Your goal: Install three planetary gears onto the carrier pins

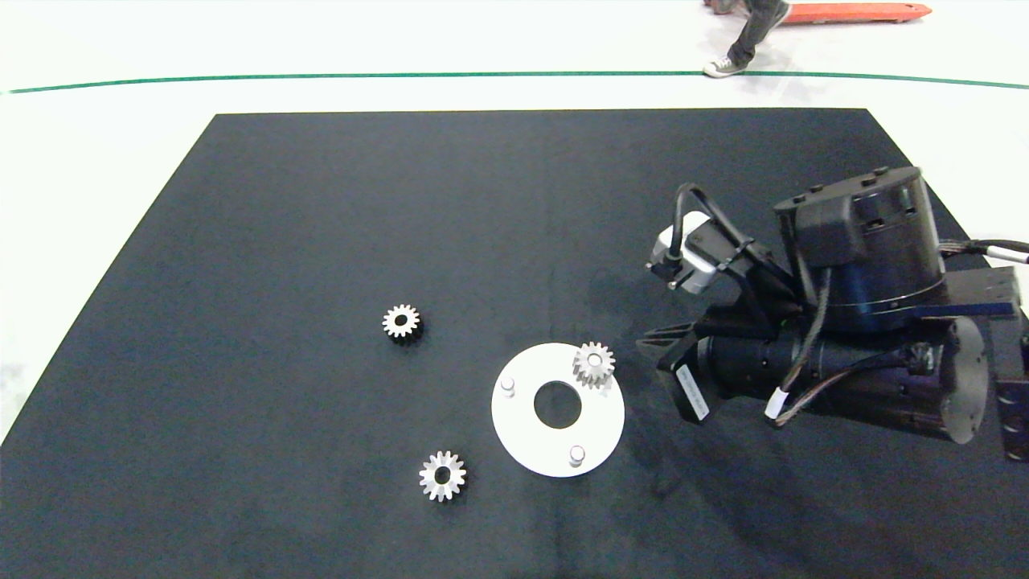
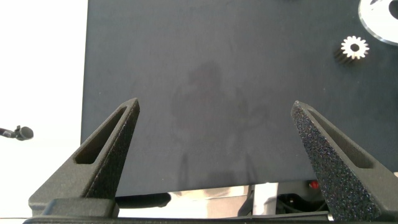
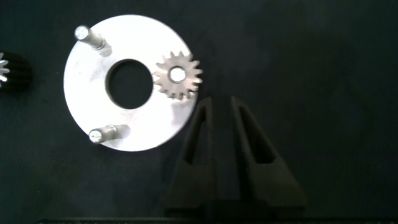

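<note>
1. Gear [image 3: 176,75] number one is seated on a pin of the white disc [image 3: 87,87], just beyond the fingertips of the right hand [image 3: 218,103].
2. The right hand is held empty above the table [image 1: 321,201], its fingers nearly closed with a narrow gap between them.
3. Two pins are seen bare: one [image 3: 91,38] on the disc's far side from the right hand, the other [image 3: 104,132] nearer, off to the side of the fingers.
4. A second gear [image 1: 401,322] and a third gear [image 1: 442,475] are found lying flat on the table, well beyond the disc from the right hand.
5. The left hand [image 2: 214,121] is held wide open and empty over the table's edge, with the third gear ahead of it and off to one side.
6. A person's leg and shoe [image 1: 726,67] are seen on the floor past the table.
</note>
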